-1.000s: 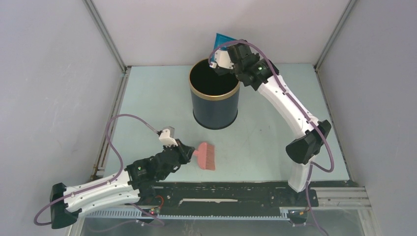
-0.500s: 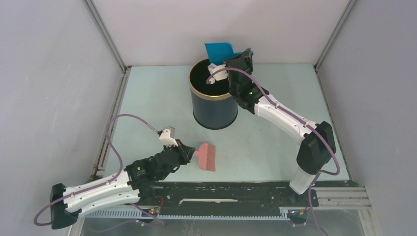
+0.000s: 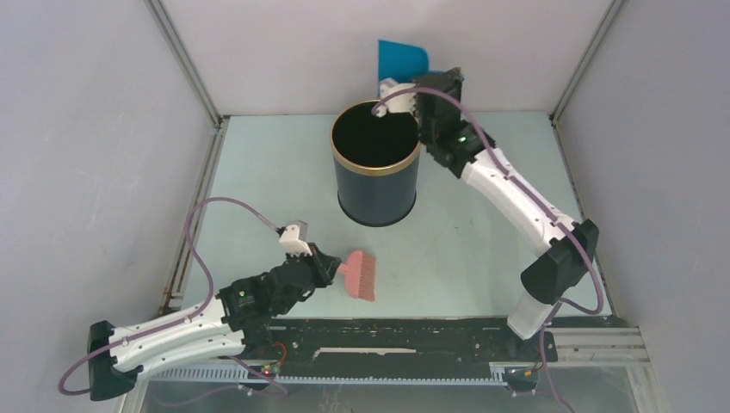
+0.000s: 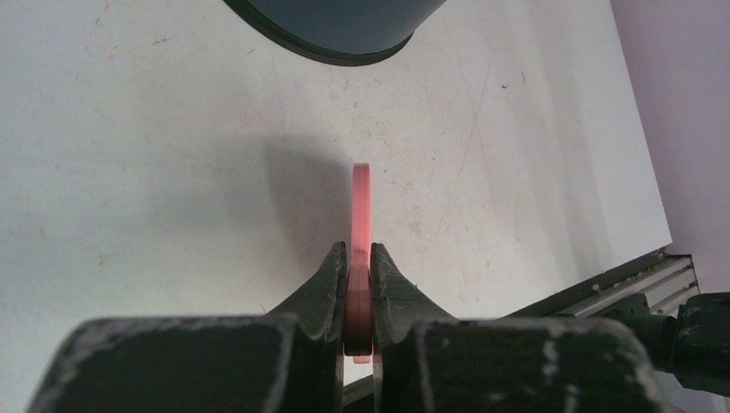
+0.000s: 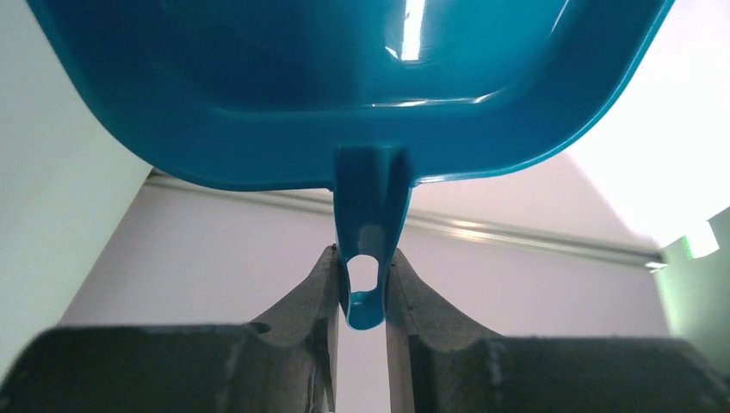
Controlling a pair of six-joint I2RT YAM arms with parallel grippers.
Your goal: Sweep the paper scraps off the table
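Paper scraps: none to be made out in any view. None on the pale tabletop point(image 3: 258, 172), none in the visible part of the blue dustpan point(image 5: 258, 77), nothing legible in the dark mouth of the bin point(image 3: 375, 185). Probably tipped in already, though impossible to confirm. No direction from either tool to give, then, and no long axis. Bin upright at the middle of the far half, close to the far edge. Dustpan raised above the far edge, just beyond the bin's far-right rim, handle pointing right, roughly level, into the right tool point(image 5: 361, 288), which is clenched on that handle from both sides. Left tool point(image 4: 358, 275) low by the near edge, left of centre, clenched on the flat handle of the pink brush point(image 3: 361, 275). Brush axis running rightward and slightly toward the near edge; bristles close over the tabletop, contact not determinable. For any stray scrap in the near half, left arm judged nearer; for the far edge, the right. Open room broad to the left of the bin, between bin and brush, and toward the right edge; bounded by metal framing at the sides and the black strip point(image 3: 387, 331) along the near edge.
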